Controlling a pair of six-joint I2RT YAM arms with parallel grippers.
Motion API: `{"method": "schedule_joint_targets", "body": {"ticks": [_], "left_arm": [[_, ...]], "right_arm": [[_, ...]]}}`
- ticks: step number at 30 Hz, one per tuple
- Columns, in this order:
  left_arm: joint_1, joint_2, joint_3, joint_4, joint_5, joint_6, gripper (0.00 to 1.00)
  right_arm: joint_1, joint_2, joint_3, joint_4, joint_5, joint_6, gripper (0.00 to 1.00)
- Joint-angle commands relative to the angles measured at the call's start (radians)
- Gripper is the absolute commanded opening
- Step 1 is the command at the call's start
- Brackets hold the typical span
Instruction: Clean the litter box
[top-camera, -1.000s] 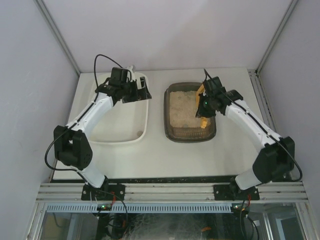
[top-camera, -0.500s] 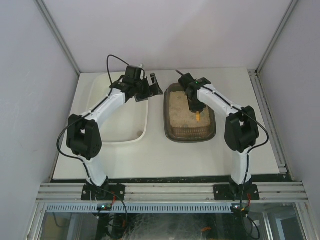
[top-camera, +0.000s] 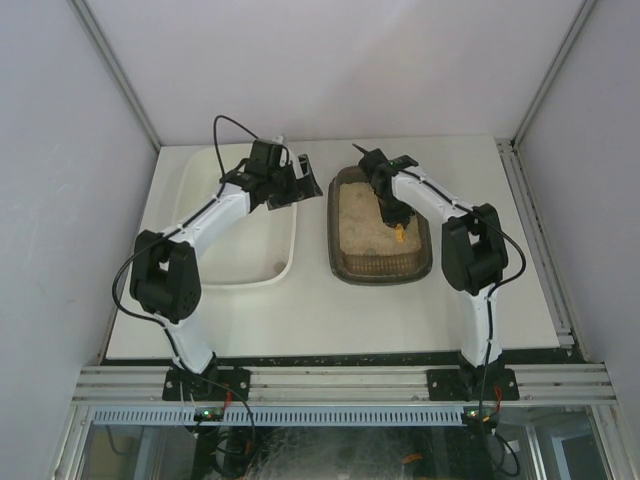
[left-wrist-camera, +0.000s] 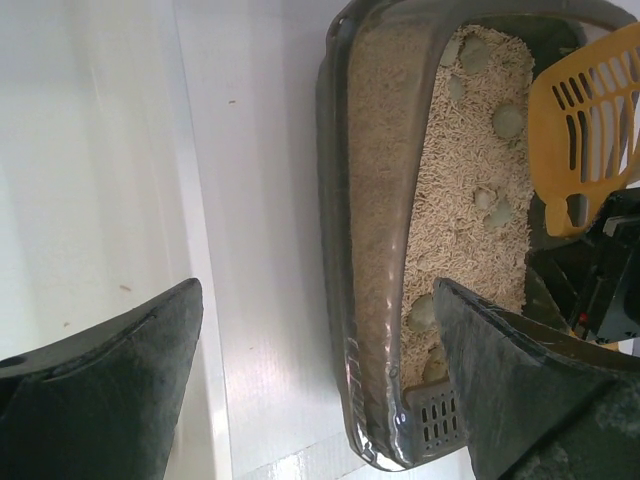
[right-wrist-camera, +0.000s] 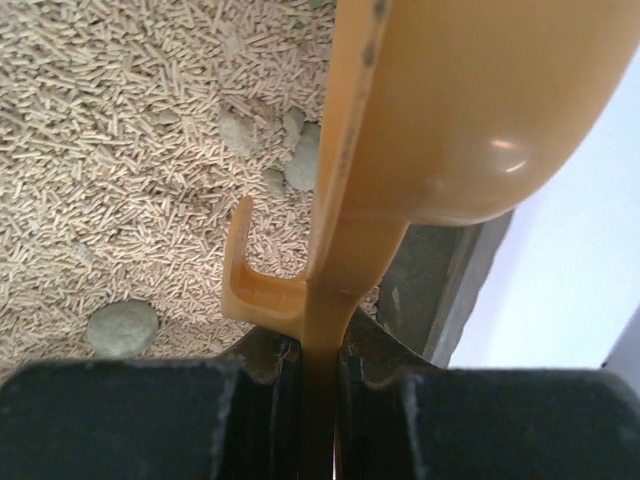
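The left arm reaches forward from its base, elbow bent over the large white rectangular plastic tub (top-camera: 285, 255), and its left gripper (top-camera: 303, 180) hangs with jaws spread wide and empty above the strip of white table (top-camera: 330, 320) between the tub and the litter box (top-camera: 380, 275), a dark brown-grey rounded plastic tray of beige pellets lying right of the tub. The right arm is folded steeply, elbow raised at the box's right rim, wrist at the far end; the right gripper (right-wrist-camera: 320, 365) is clamped on the handle of a yellow-orange slotted plastic scoop (left-wrist-camera: 590, 130), held over the litter and its grey-green clumps (left-wrist-camera: 507, 120). A second ago the right arm stretched in from the right side with its elbow low, and the left gripper was back over the tub
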Motion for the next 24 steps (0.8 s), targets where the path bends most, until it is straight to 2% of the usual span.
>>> {"method": "schedule_joint_targets", "body": {"ticks": [1,10,17,24], "left_arm": [[0.003,-0.062,-0.024,0.053,-0.025,0.026,1.00],[0.004,-0.064,-0.049,0.062,-0.038,0.048,1.00],[0.004,-0.059,-0.070,0.069,-0.038,0.057,1.00],[0.004,-0.055,-0.087,0.071,-0.033,0.064,1.00]], "right_arm": [[-0.058,0.000,-0.006,0.124,-0.147,-0.049,0.00],[-0.135,0.008,-0.091,0.228,-0.388,-0.058,0.00],[-0.185,-0.082,-0.237,0.391,-0.695,-0.037,0.00],[-0.239,-0.149,-0.349,0.523,-0.892,0.010,0.00]]}}
